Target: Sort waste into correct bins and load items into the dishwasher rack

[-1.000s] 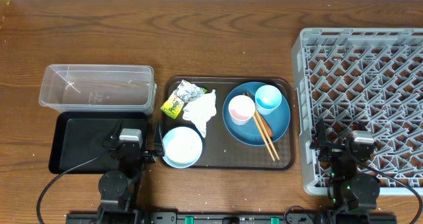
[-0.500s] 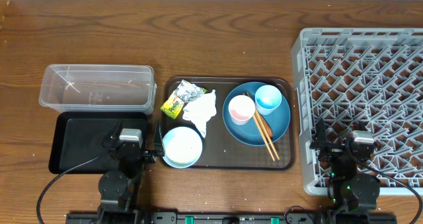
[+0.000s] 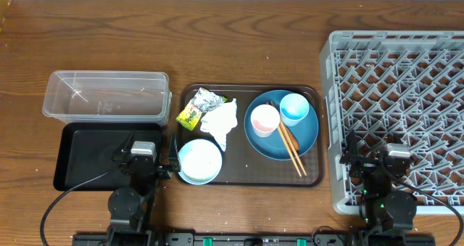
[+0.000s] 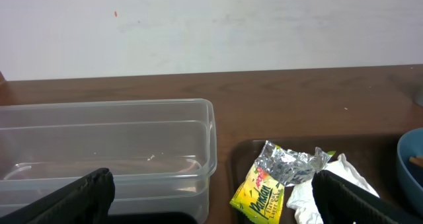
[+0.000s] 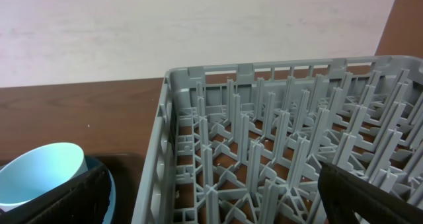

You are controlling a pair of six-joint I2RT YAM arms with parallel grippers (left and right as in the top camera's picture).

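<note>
Brown tray [image 3: 239, 167] holds the blue plate [image 3: 304, 137], chopsticks [image 3: 291, 148] and snack wrapper [image 3: 197, 107]; I see left tool [image 4: 211, 194] and right tool [image 5: 211, 194] both spread wide open.

Left gripper [image 4: 211, 201]: no displacement detected; same position at lower left of the overhead frame.
Right gripper [image 5: 211, 194]: no displacement detected; same position at lower right.
Tray [image 3: 239, 170] contents: no shift detected.
Rack [image 3: 395, 72], clear bin [image 3: 105, 77], black bin [image 3: 87, 155]: no shift detected.
</note>
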